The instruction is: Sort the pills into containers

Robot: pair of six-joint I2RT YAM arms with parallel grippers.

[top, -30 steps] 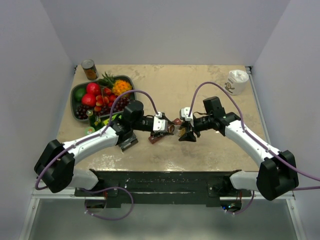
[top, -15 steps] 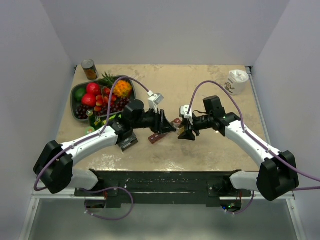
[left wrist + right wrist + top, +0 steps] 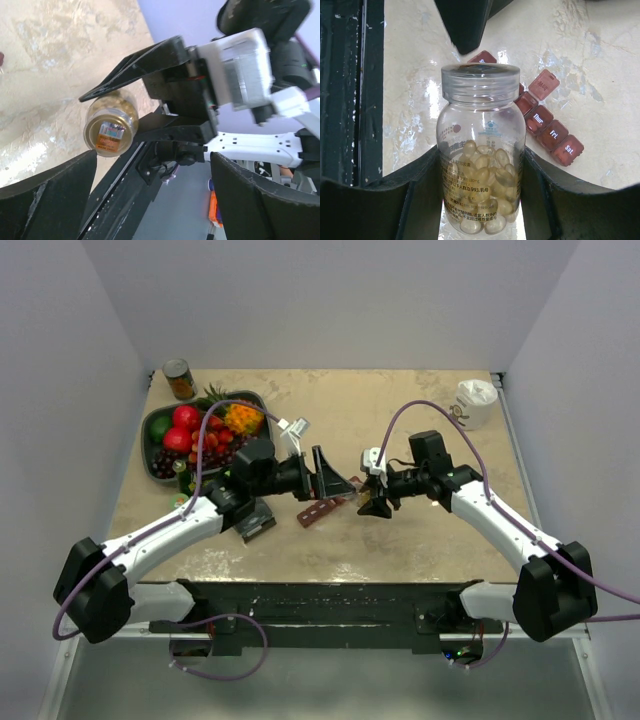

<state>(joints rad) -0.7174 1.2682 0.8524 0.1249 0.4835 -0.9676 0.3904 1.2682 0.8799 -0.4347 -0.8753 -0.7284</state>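
The bottle (image 3: pixel 481 150) hid the middle compartments of the pill organizer (image 3: pixel 552 135) in the right wrist view; from above, the pills (image 3: pixel 482 165) were too small to tell

I have two arms, and both look the same. The long parts of my left arm (image 3: pixel 160 535) and my right arm (image 3: pixel 500 525) are white, with smooth rounded shells, and the joints between them are black. The biggest black joint (image 3: pixel 95 590) is the one near the base. A thin purple cable (image 3: pixel 215 430) makes a loop over each arm. My left pincer (image 3: pixel 335 483) and my right pincer (image 3: pixel 373 502) are black. Their fingers (image 3: pixel 50 200) are flat and wedge-shaped, with small pale scratches. Behind my right pincer there is a white box (image 3: pixel 240 65).
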